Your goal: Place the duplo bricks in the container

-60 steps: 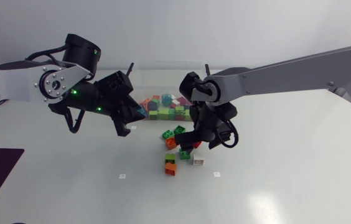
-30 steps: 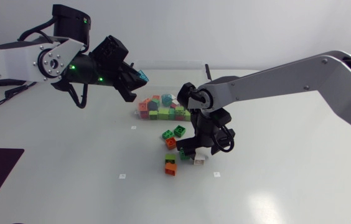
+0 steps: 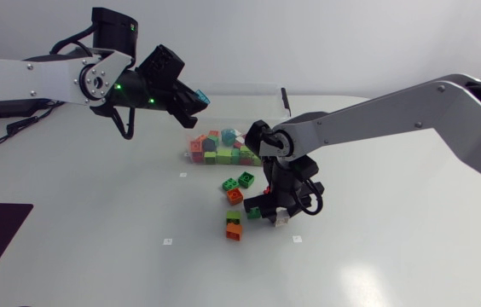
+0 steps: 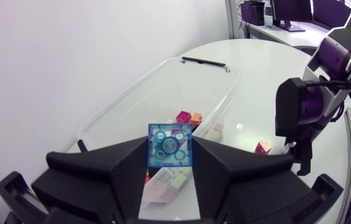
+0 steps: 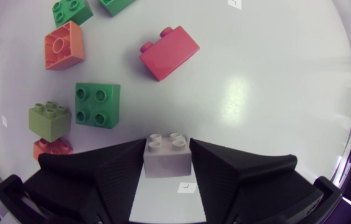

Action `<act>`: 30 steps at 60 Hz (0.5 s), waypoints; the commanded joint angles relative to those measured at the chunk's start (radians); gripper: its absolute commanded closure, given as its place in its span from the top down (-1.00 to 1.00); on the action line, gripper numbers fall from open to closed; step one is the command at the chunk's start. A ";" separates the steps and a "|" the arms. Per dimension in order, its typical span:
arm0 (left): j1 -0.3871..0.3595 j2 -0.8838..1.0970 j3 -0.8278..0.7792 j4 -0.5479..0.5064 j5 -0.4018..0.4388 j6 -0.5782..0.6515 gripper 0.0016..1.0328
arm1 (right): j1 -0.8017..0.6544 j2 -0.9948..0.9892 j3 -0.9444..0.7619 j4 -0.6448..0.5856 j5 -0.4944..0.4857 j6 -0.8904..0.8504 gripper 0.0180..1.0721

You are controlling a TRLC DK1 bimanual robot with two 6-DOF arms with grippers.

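My left gripper (image 3: 196, 101) is shut on a blue brick (image 4: 170, 146) and holds it in the air over the near left end of the clear container (image 3: 240, 107), which has several coloured bricks (image 3: 223, 147) inside. In the left wrist view the container (image 4: 163, 87) lies ahead of and below the fingers. My right gripper (image 3: 276, 215) is down at the table in front of the container. Its fingers (image 5: 116, 171) press both sides of a white brick (image 5: 167, 155), so it is shut on that brick.
Loose bricks lie beside the right gripper: a red one (image 5: 169, 53), an orange one (image 5: 63, 45), a green one (image 5: 97, 104) and an olive brick (image 5: 50, 121) next to another orange one. Two green bricks (image 3: 240, 181) sit nearer the container.
The left arm rose and swung towards the container with the blue brick. The right gripper came down over the white brick and its fingers closed in on it.
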State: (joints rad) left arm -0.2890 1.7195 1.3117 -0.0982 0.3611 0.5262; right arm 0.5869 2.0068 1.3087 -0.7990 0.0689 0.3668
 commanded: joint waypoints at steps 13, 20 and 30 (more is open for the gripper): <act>0.005 0.109 0.112 0.029 -0.005 -0.077 -0.28 | -0.036 -0.132 -0.120 0.078 -0.011 -0.052 -0.37; 0.002 0.153 0.153 0.064 -0.037 -0.106 -0.26 | -0.045 -0.212 -0.132 0.083 -0.015 -0.085 -0.39; 0.002 0.215 0.221 0.066 -0.065 -0.146 -0.22 | -0.050 -0.312 -0.123 0.086 -0.021 -0.120 -0.42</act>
State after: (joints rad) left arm -0.2890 1.8912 1.4811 -0.0437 0.3061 0.4248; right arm 0.5411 1.7401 1.1961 -0.7208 0.0494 0.2752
